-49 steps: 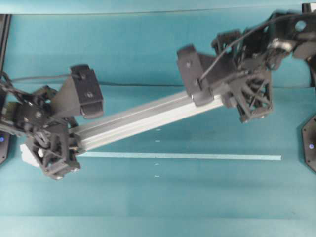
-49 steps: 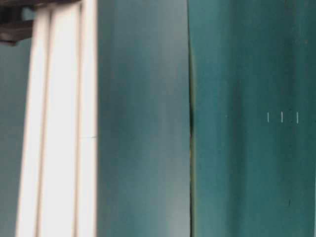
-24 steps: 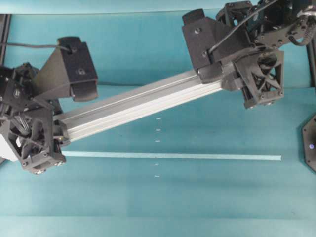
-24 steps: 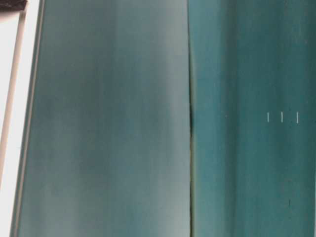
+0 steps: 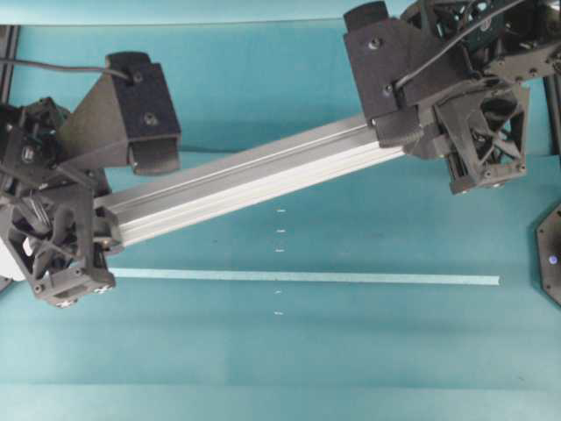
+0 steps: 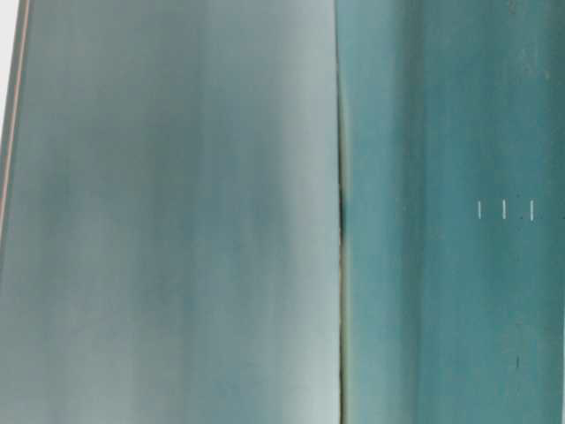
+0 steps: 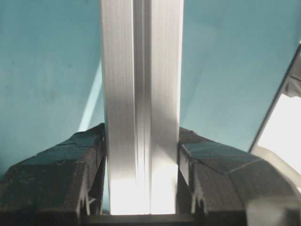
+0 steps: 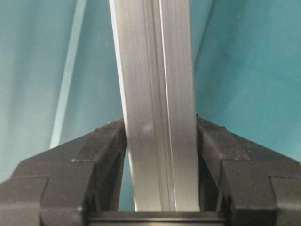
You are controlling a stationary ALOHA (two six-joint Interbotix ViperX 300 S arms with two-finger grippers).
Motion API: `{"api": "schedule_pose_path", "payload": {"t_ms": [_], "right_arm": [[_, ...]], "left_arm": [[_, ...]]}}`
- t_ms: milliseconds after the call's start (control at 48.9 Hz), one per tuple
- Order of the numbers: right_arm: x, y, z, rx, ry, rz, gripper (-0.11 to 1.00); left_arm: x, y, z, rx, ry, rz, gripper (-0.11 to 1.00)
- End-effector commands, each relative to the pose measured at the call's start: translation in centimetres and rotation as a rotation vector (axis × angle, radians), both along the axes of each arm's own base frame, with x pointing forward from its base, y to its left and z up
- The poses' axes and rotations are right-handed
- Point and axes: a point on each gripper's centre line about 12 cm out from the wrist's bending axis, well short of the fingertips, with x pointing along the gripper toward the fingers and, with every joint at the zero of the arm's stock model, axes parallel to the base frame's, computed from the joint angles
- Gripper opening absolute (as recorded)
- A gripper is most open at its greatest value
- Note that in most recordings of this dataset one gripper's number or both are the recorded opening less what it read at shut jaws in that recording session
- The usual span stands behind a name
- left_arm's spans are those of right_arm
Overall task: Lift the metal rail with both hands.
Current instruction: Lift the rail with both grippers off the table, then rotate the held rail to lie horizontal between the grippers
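The metal rail (image 7: 141, 108) is being clamped at one end by the left gripper (image 7: 141, 188) and at the other by the right gripper (image 8: 160, 188). Between them it is being held slanted above the teal bench (image 5: 263, 368), with a pale tape strip (image 5: 307, 278) lying below it.

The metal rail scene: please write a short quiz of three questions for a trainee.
1. True or false: the metal rail lies parallel to the pale tape strip in the overhead view.
2. Which grippers are shut on the rail? A) only the left gripper B) only the right gripper C) both
3. Fill in: in the overhead view, the higher end of the rail in the picture is the ___ end.

Key
1. False: it runs at a slant, and the strip runs level.
2. C: each wrist view shows fingers pressed against both sides of the rail.
3. Right.
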Motion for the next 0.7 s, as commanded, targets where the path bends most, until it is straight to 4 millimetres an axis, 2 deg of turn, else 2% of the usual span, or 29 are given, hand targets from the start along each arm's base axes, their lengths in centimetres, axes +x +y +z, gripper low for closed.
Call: {"api": "schedule_pose_path", "payload": {"t_ms": [0, 389, 511, 675], "right_arm": [[0.0, 0.5, 1.9, 0.004, -0.071, -0.006, 0.43], [-0.1, 0.7, 2.0, -0.003, -0.069, -0.006, 0.43], [-0.1, 1.8, 2.0, 0.02, -0.066, -0.02, 0.43], [-0.7, 2.8, 1.6, 0.069, -0.018, -0.106, 0.43]], "left_arm": [[0.2, 0.6, 2.1, -0.005, -0.069, 0.021, 0.33], [0.2, 0.6, 2.2, 0.002, -0.037, 0.019, 0.32], [0.1, 1.3, 2.1, 0.021, -0.029, 0.004, 0.32], [-0.2, 3.4, 2.0, 0.061, -0.007, -0.022, 0.32]]}}
